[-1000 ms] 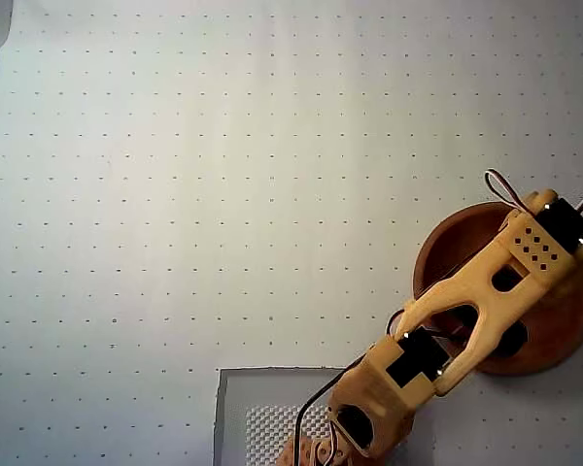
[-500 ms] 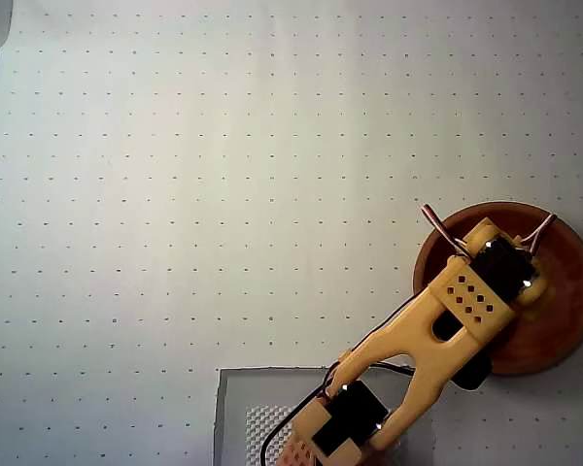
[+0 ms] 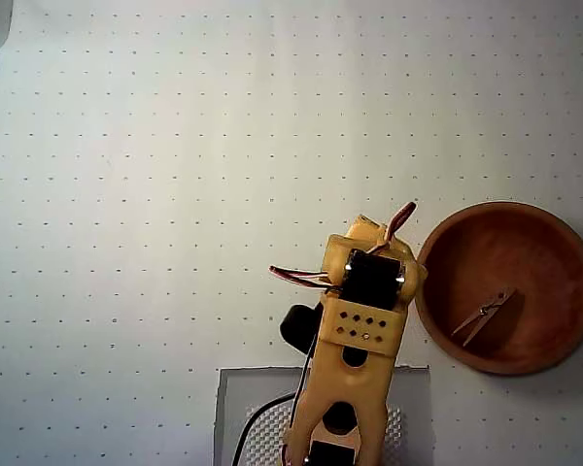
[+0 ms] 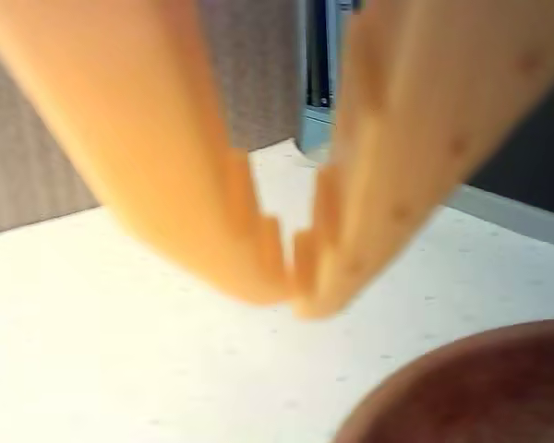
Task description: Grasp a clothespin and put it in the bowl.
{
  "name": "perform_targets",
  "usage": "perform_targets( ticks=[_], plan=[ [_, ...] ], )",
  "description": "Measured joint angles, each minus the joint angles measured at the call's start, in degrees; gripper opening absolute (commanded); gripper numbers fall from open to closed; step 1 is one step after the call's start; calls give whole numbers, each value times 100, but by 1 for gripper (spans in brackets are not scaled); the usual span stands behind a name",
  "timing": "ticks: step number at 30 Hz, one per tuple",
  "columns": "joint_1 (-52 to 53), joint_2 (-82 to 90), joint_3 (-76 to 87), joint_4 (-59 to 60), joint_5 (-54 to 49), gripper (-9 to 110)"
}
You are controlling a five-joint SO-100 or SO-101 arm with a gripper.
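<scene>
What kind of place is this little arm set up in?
Probably a hobby or test desk indoors, though little shows. A white dotted mat covers the table, a yellow plastic arm stands on it, and a wooden bowl holds a clothespin.

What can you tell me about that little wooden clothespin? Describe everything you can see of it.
The clothespin is a small, slim peg of pale wood. In the overhead view it lies inside the reddish-brown bowl, slanted, resting on the bowl's inner surface in its lower left part. At its lower left end it splits into two thin prongs; its spring is too small to make out. Nothing grips it: the arm is beside the bowl. The wrist view does not show it.
</scene>
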Motion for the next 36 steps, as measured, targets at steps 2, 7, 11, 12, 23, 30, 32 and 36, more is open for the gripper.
perform_targets(
  ticks=[2, 7, 11, 12, 23, 30, 32, 36],
  plan=[
    [-554, 44, 0, -35, 606, -3],
    [-809, 44, -167, -905, 2092, -3],
    [-589, 44, -176, -1872, 3243, -3],
    [-554, 44, -176, -2153, 3560, -3],
    [-439, 44, 554, -3937, 5063, -3],
    [-88, 44, 1257, -5089, 5977, -3],
    [-62, 44, 1547, -5353, 6091, -3],
    [-35, 70, 2338, -6056, 6152, -3]
  ],
)
